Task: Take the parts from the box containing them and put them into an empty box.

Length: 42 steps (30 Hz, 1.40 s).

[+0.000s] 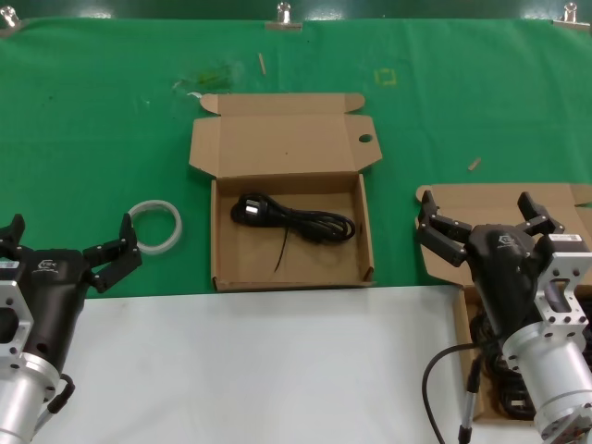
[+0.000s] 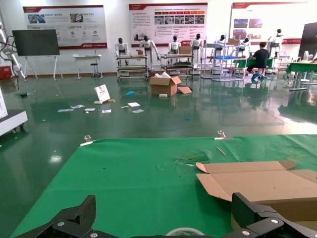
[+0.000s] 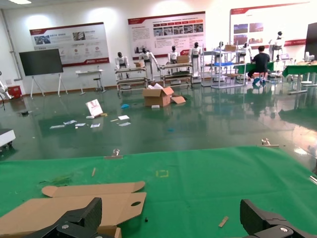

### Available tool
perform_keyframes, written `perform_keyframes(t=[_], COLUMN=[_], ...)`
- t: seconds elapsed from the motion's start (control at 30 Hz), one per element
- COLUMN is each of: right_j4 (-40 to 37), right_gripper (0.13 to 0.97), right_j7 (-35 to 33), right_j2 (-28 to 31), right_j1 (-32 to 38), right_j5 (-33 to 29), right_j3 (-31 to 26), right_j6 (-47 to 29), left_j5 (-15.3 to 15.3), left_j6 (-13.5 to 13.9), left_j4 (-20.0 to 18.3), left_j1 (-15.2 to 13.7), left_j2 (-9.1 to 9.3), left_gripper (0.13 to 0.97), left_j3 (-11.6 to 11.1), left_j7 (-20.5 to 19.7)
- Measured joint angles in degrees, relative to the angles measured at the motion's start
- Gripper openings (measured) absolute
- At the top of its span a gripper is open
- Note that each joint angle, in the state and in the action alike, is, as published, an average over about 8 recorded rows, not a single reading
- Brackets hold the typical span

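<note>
Right gripper [image 1: 488, 225] open; cable [image 1: 294, 219] crosswise, plug leftward

1. Robotics lab or demonstration hall, large and open, with a glossy green floor [image 2: 148, 119].
2. Rows of humanoid robots [image 2: 146, 49] parked on wheeled racks along the far wall.
3. Printed display posters [image 3: 166, 29] and a dark screen on a stand [image 2: 35, 42] against white walls.
4. Open cardboard carton [image 2: 166, 84] and scattered papers [image 2: 79, 108] on the floor.
5. Green cloth clipped over a bench [image 1: 92, 111] in the foreground.
6. Seated person [image 3: 260, 62] at distant worktables.
</note>
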Motion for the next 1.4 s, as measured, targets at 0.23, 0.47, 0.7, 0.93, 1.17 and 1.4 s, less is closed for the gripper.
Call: perform_keyframes(t=[0.23,0.47,0.7,0.93,1.17,1.4], right_j4=[0.0,0.0,0.0,0.0,0.0,0.0], right_gripper=[0.966,0.966,0.966,0.966,0.966,0.966], right_j7=[0.0,0.0,0.0,0.0,0.0,0.0], right_j2=[0.0,0.0,0.0,0.0,0.0,0.0], right_j1=[0.0,0.0,0.0,0.0,0.0,0.0], right_j5=[0.0,0.0,0.0,0.0,0.0,0.0], right_j3=[0.0,0.0,0.0,0.0,0.0,0.0], right_j6=[0.0,0.0,0.0,0.0,0.0,0.0], left_j5=[0.0,0.0,0.0,0.0,0.0,0.0], left_j6=[0.0,0.0,0.0,0.0,0.0,0.0], left_j4=[0.0,0.0,0.0,0.0,0.0,0.0], left_j1=[0.0,0.0,0.0,0.0,0.0,0.0], left_j2=[0.0,0.0,0.0,0.0,0.0,0.0], left_gripper=[0.965,0.965,0.965,0.965,0.965,0.965], left_j3=[0.0,0.0,0.0,0.0,0.0,0.0], left_j7=[0.0,0.0,0.0,0.0,0.0,0.0])
